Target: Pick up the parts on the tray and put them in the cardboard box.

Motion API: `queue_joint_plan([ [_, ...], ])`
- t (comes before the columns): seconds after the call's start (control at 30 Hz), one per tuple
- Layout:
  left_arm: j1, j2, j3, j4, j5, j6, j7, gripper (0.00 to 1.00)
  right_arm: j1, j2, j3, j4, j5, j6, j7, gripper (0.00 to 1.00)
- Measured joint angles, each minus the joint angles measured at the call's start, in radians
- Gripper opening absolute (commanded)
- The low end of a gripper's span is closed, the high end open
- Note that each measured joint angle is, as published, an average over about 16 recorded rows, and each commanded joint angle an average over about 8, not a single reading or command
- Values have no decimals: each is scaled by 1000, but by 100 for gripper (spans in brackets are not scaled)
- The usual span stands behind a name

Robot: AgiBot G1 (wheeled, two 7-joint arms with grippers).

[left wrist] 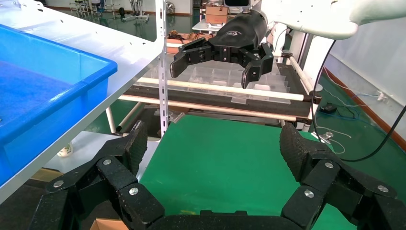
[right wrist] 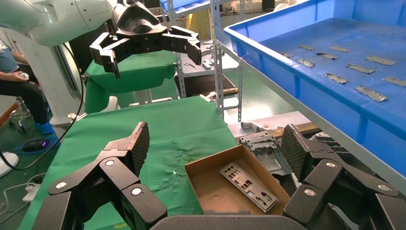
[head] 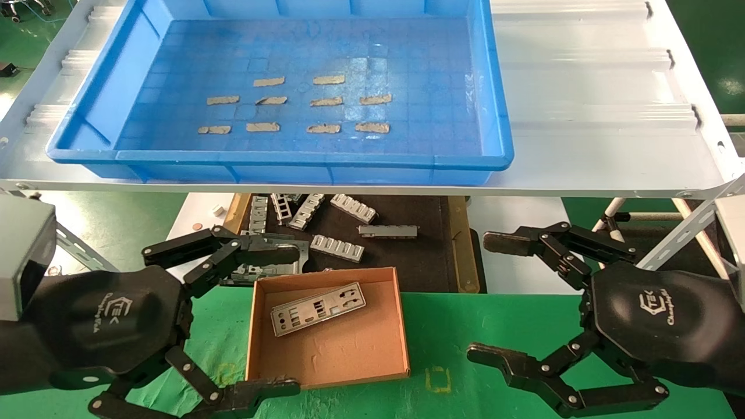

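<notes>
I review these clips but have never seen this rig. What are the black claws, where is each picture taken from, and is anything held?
The claws are a two-armed robot's grippers. The head view looks down from the robot's head: left gripper and right gripper, both open and empty. The other two pictures come from cameras on each wrist. On the raised shelf sits the blue tray, holding only tan tape strips. Below, on the green table, the cardboard box contains one silver plate. Another plate lies beside the box, on the dark mat with grey bracket pieces.
</notes>
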Motion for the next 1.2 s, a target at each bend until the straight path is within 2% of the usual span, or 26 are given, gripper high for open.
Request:
queue_joint_plan([
  [1.2,-4,4,5,9,6,-4,3,100,0,0,0,0,0,0,0,100],
])
